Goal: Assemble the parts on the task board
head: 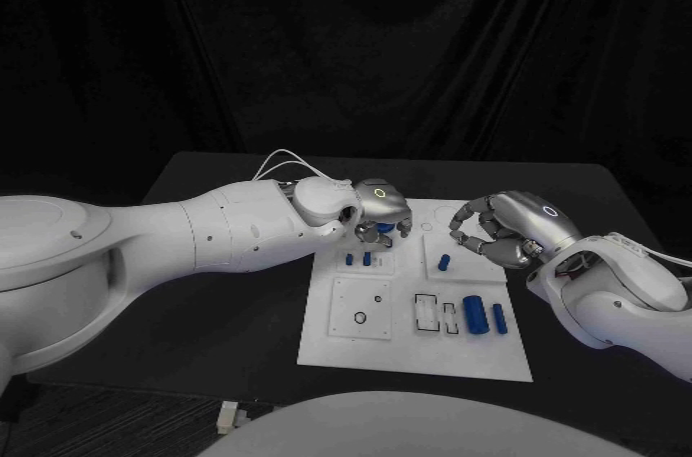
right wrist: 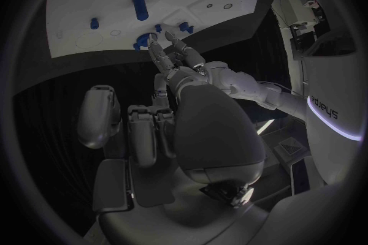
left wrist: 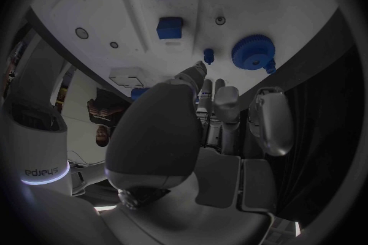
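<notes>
Count at this moment: one black table (head: 231, 307), carrying one white task board (head: 411, 352). Two white arms, each ending in one silver hand, the left hand (head: 378, 212) and the right hand (head: 505, 229). Blue parts visible on the board in the head view: two long cylinders (head: 475, 315) lying side by side at the near right, one short cylinder (head: 446, 263) further back, two small pegs (head: 358, 260), and one gear (left wrist: 252, 51) seen from the left wrist

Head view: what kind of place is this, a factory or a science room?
Probably a robot test lab. A white task board with small blue parts lies on a black table, black curtains hang behind, and two robot hands hover over it.
</notes>
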You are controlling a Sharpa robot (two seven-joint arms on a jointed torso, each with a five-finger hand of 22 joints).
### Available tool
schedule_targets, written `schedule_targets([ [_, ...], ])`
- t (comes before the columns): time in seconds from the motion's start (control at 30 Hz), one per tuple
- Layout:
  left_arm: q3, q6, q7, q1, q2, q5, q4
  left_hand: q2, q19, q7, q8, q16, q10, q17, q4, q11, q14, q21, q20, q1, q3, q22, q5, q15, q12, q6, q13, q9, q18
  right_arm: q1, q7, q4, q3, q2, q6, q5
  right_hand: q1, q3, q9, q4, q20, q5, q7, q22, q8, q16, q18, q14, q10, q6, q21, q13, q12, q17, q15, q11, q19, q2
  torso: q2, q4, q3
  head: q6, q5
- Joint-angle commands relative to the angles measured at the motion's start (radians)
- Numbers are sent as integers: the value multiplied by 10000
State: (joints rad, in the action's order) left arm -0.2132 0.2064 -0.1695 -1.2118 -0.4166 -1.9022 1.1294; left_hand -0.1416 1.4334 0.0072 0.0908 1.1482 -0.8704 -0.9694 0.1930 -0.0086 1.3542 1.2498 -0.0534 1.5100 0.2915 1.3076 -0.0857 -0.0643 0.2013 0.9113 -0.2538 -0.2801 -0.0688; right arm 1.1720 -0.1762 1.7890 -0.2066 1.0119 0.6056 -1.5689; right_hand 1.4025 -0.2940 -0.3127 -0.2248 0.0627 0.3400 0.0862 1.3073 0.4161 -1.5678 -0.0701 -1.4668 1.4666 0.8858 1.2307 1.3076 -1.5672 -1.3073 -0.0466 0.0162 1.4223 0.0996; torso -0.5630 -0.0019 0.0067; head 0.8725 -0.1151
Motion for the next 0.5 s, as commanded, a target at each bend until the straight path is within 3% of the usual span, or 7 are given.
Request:
schedule_targets([
  [0.03,10,-322,74,44,47,-34,-26,-13,-75,-39,-21,-28,-58,18,-58,32,-97,-74,-22,-83,-12,1692,43,5,46,21,-12,16,-15,2,-45,-3,6,-8,-39,-70,31,73,-8,-11,-28,12,15,1655,43,-30,-40,-1040,986,71,-7,2553,32,-2635,-50,-62,51,18,3,-4,-3,1,-14],
  [0.27,11,-446,104,97,109,-34,-121,6,-90,-45,-37,-35,-75,60,-56,52,-119,-106,-27,-134,-8,1685,28,16,62,-1,-17,33,-20,0,-58,-28,6,-29,-69,-70,31,73,-8,-11,-28,12,15,1655,43,-30,-40,-1040,986,71,-7,2553,32,-2635,-50,-62,51,18,-4,-3,1,1,-31],
  [0.37,11,-466,110,116,144,-34,-177,2,-92,-17,-38,29,-111,127,-234,36,-149,-117,-41,-113,152,1688,-573,21,75,42,0,78,-20,-1,-61,-36,6,-34,-88,-70,32,72,-8,-11,-29,12,14,1651,42,-30,-43,-1040,982,71,-21,2548,37,-2635,-51,-63,45,19,-3,-1,2,1,-26],
  [0.5,11,-510,122,145,209,-34,-273,2,-98,-1,-33,35,-141,160,-282,27,-163,-132,-44,-109,211,1685,-670,20,81,62,7,88,-23,-1,-63,-40,6,-36,-105,-70,33,72,-7,-11,-30,11,14,1644,41,-30,-48,-1040,974,70,-47,2536,48,-2635,-52,-64,35,19,0,4,2,1,-12],
])
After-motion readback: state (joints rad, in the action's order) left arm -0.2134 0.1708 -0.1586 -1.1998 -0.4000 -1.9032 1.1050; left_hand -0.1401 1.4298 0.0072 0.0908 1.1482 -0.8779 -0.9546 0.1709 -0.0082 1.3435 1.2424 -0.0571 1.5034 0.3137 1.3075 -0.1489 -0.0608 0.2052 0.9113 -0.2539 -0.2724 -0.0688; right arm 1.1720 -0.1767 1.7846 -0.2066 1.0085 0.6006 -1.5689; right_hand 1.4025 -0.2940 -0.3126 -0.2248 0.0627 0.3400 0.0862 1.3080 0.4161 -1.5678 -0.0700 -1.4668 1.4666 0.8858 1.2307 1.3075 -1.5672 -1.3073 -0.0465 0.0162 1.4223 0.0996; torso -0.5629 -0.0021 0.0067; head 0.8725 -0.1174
